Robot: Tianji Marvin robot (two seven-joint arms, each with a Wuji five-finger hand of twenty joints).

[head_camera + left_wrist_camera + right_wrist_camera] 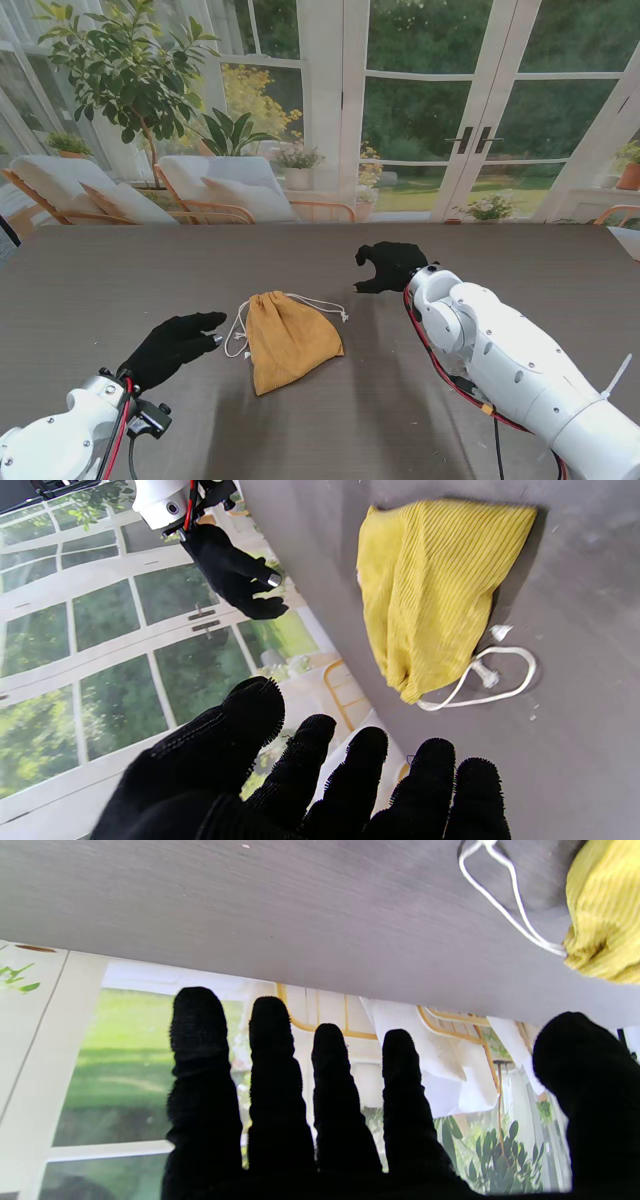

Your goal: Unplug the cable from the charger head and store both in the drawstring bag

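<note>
A mustard-yellow drawstring bag lies flat in the middle of the table with its mouth drawn in and its white cord looped beside it. My left hand, in a black glove, hovers open just left of the bag with nothing in it. My right hand is open too, farther from me and right of the bag, fingers spread and empty. The left wrist view shows the bag and its cord beyond my fingertips. The right wrist view catches a corner of the bag. No charger head or cable shows in any view.
The dark grey table runs to a far edge in front of glass doors, with patio chairs and plants outside. My right forearm lies over the near right of the table, with red and black wiring along it.
</note>
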